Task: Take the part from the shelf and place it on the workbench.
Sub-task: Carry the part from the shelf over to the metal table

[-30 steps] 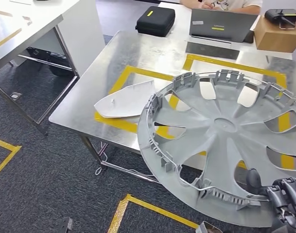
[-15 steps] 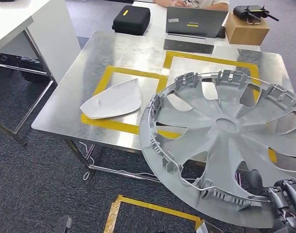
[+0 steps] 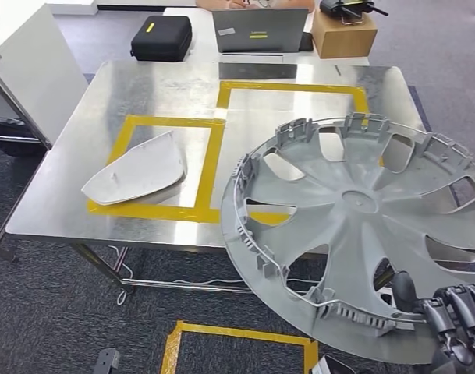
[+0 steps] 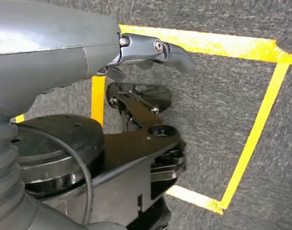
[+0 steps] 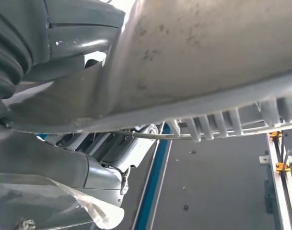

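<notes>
A large grey wheel cover (image 3: 358, 234) hangs tilted, inner side up, over the near right corner of the metal workbench (image 3: 105, 101). My right hand (image 3: 455, 319) grips its near rim from below at the lower right; the right wrist view shows the cover's underside (image 5: 209, 57) with my right hand (image 5: 46, 43) clamped on its edge. My left hand (image 4: 83, 52) hangs beside my body over the carpet, holding nothing, with its fingers (image 4: 166, 48) stretched out.
A pale curved panel (image 3: 137, 167) lies inside the left yellow-taped square (image 3: 129, 132); the right square (image 3: 293, 87) is bare. A black case (image 3: 161, 37), laptop (image 3: 260, 29) and cardboard box (image 3: 343, 33) sit at the far edge. A white table (image 3: 29, 62) stands left. Yellow tape (image 3: 240, 335) marks the floor.
The camera has moved: the workbench slid left in the picture and now lies squarer ahead. The wheel cover stays in my right hand's grip, in the same place in view.
</notes>
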Robot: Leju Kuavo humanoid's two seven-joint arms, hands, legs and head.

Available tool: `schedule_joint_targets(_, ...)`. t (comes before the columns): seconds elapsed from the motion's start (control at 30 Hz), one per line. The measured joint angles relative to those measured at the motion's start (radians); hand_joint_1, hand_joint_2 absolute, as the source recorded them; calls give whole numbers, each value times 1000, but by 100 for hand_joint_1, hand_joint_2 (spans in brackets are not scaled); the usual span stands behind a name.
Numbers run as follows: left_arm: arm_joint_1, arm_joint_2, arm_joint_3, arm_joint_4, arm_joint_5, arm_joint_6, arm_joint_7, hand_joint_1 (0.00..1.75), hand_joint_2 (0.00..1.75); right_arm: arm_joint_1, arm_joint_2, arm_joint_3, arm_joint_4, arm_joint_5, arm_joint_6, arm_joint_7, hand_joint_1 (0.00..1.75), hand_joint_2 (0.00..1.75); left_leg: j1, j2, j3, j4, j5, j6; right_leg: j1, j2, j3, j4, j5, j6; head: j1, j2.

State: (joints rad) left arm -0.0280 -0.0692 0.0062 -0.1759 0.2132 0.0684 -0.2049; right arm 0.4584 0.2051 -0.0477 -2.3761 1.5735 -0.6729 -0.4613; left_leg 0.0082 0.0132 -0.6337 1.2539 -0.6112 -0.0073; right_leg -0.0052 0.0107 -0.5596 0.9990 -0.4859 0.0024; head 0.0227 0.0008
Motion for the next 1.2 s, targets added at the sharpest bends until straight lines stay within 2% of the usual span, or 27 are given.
schedule_joint_targets(0.07,-1,2,0,0,-2,0,0,0,175,0,0,-1,1,0,0,-4,175,175,-2,-4,58,-134,74,12,3,8,4,1,-1,1,0,0)
schedule_joint_targets(0.1,-2,3,0,0,-2,0,0,0,175,-1,0,-1,1,0,0,-5,175,175,-3,-7,82,-192,95,17,5,11,3,3,-1,3,0,0)
schedule_joint_targets(0.13,-3,4,0,0,-3,0,0,0,175,-1,0,-2,1,0,0,-6,175,175,-4,-10,96,-228,105,18,7,13,0,5,-2,6,1,0)
schedule_joint_targets(0.17,-4,4,0,0,-3,0,1,0,175,-1,0,-2,2,0,0,-7,175,175,-5,-11,99,-242,103,16,8,14,-3,8,-3,7,1,0)
schedule_joint_targets(0.27,-4,3,0,0,-3,-1,2,0,175,-1,0,-2,3,0,0,-7,175,175,-7,-11,96,-246,106,10,5,13,-8,8,-1,8,2,0)
schedule_joint_targets(0.43,-6,2,1,0,-3,-5,2,0,175,-4,0,-2,3,0,0,-21,175,175,-12,-11,94,-246,107,17,0,14,-7,1,5,18,2,0)
schedule_joint_targets(0.57,-7,2,1,0,-5,-8,2,0,175,-5,0,-2,3,0,0,-25,175,175,-13,-11,93,-244,107,20,-1,13,-7,0,6,21,2,0)
schedule_joint_targets(1.2,-7,2,1,0,-5,-8,2,0,175,-6,0,-7,3,0,0,-25,175,175,-8,-11,93,-244,108,19,3,13,-9,2,6,21,1,0)
